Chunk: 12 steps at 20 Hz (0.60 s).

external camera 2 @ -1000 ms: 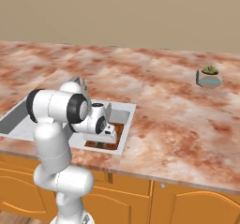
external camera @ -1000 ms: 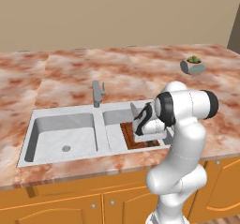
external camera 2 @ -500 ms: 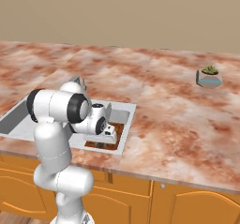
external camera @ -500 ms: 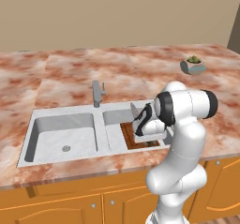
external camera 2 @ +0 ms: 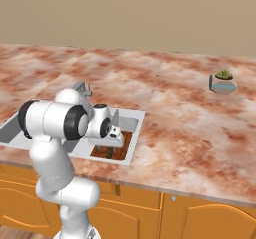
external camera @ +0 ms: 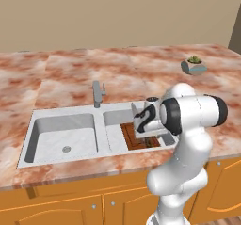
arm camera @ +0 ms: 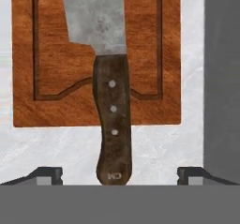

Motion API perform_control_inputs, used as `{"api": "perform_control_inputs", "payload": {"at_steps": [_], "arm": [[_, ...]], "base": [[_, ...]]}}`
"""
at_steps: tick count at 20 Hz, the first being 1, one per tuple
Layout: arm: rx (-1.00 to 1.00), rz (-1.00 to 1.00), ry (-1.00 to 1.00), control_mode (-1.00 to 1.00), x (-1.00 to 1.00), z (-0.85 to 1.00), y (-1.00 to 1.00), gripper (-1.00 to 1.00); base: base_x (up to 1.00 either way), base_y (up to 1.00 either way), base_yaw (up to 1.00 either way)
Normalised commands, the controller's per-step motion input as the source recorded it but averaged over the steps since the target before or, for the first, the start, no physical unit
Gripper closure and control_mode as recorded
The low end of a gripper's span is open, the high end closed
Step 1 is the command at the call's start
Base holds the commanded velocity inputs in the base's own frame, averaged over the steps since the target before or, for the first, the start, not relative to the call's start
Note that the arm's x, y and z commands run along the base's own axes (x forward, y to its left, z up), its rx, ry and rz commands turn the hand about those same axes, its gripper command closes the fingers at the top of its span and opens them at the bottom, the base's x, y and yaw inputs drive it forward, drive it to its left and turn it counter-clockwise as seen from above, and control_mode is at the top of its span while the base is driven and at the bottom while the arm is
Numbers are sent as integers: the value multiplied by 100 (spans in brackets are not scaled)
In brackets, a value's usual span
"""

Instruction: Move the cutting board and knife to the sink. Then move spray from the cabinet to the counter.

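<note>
kitchen, marbled counter [external camera: 70,73], steel sink [external camera: 61,137], orange drawers [external camera: 61,210]

White rounded arm [external camera: 188,139], dark joint bands, prob. black claw.

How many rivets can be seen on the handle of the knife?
3. They sit in a row along the dark handle of the knife in the hand view: one near the blade, one at the middle, one toward the butt. The underside may hide more.

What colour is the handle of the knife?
Dark brown, with three pale rivets; the knife shows best in the hand view.
</note>
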Motion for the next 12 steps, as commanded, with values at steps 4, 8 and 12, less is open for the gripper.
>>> {"api": "perform_control_inputs", "payload": {"at_steps": [4,8,12], "arm": [[0,0,-28,-100,-28,96,8,-100],[0,0,-33,-100,-56,100,0,-100],[0,0,-24,-100,-71,96,9,-100]], "base": [[0,0,0],[0,0,0],[0,0,0]]}}
